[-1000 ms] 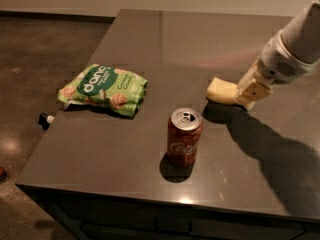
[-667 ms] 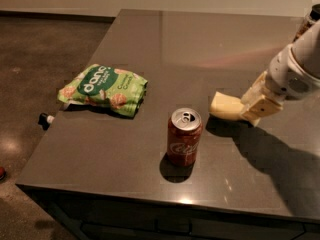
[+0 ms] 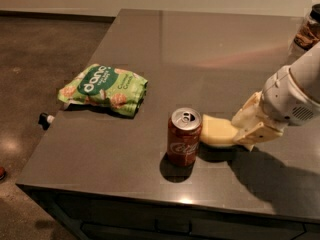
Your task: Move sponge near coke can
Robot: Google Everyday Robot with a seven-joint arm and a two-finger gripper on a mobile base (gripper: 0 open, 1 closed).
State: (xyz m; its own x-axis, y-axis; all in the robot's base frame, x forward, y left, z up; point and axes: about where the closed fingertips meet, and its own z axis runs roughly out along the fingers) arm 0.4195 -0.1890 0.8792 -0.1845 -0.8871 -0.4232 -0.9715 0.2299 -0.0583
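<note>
The coke can (image 3: 183, 136) stands upright near the front middle of the dark table, red-brown with a silver top. The pale yellow sponge (image 3: 216, 131) lies just right of the can, touching or almost touching it. My gripper (image 3: 239, 129) comes in from the right on a white arm and is starting to open at the sponge's right end, low over the table.
A green snack bag (image 3: 104, 88) lies to the left of the can. A jar (image 3: 309, 29) stands at the far right back edge. The table's front edge (image 3: 150, 196) is close to the can. A small dark object (image 3: 45, 119) lies on the floor to the left.
My gripper has carried the sponge forward and to the left, from the right middle of the table down to the can's right side.
</note>
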